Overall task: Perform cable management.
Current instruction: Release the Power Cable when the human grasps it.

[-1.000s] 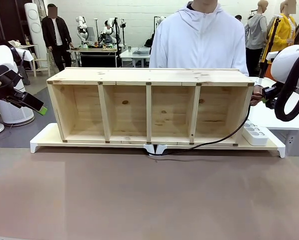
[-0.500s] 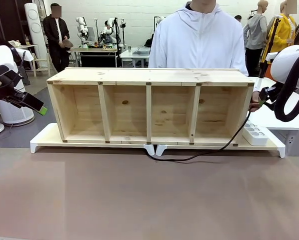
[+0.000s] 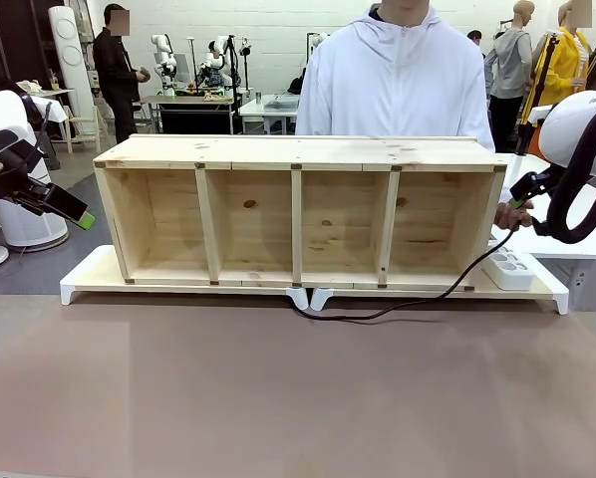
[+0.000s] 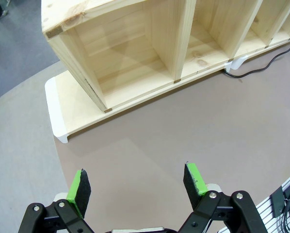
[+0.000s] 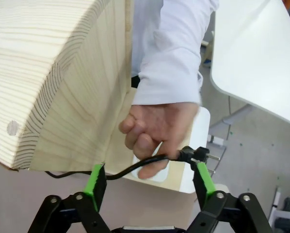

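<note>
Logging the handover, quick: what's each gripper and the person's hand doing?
Left gripper: open, empty.
Right gripper: open, around the cable, not gripping.
Person's hand: holding the cable near its plug.

Black cable [image 3: 418, 302], white power strip [image 3: 508, 267], pale grained wooden shelf [image 3: 298, 209].

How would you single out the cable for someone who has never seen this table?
Start at the long wooden shelf. From the gap under its middle, the cable runs right along the tabletop, then rises to the person's hand by the right gripper. It is thin, black and limp, unlike the blocky white power strip.
</note>
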### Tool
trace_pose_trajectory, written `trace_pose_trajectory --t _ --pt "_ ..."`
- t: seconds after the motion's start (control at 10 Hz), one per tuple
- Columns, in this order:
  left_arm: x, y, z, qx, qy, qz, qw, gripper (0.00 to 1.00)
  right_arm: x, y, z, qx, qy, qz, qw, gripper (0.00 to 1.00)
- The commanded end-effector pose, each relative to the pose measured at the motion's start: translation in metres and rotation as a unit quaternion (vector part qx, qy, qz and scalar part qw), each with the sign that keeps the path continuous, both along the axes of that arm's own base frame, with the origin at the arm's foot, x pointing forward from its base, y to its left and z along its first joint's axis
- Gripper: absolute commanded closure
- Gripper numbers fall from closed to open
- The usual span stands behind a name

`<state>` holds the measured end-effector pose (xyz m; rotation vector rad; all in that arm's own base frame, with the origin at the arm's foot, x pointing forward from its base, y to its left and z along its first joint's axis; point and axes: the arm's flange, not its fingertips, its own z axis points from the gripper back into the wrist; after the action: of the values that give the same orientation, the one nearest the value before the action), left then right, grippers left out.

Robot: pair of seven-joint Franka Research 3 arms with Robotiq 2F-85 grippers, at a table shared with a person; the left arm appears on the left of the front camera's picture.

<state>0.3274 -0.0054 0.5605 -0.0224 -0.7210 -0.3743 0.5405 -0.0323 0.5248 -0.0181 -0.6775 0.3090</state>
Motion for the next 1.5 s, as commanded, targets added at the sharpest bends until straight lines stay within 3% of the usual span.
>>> trace_pose_trajectory --t 0.0,1.4 --pt "0.0 -0.0003 0.0 -0.007 0.001 0.004 1.0 0.0 -0.0001 -0.0004 -0.0001 0.004 0.0 -0.002 1.0 0.02" --pt "0.0 -0.0003 0.0 -0.007 0.001 0.004 1.0 0.0 -0.0001 -0.0004 -0.0001 0.004 0.0 -0.002 1.0 0.02"
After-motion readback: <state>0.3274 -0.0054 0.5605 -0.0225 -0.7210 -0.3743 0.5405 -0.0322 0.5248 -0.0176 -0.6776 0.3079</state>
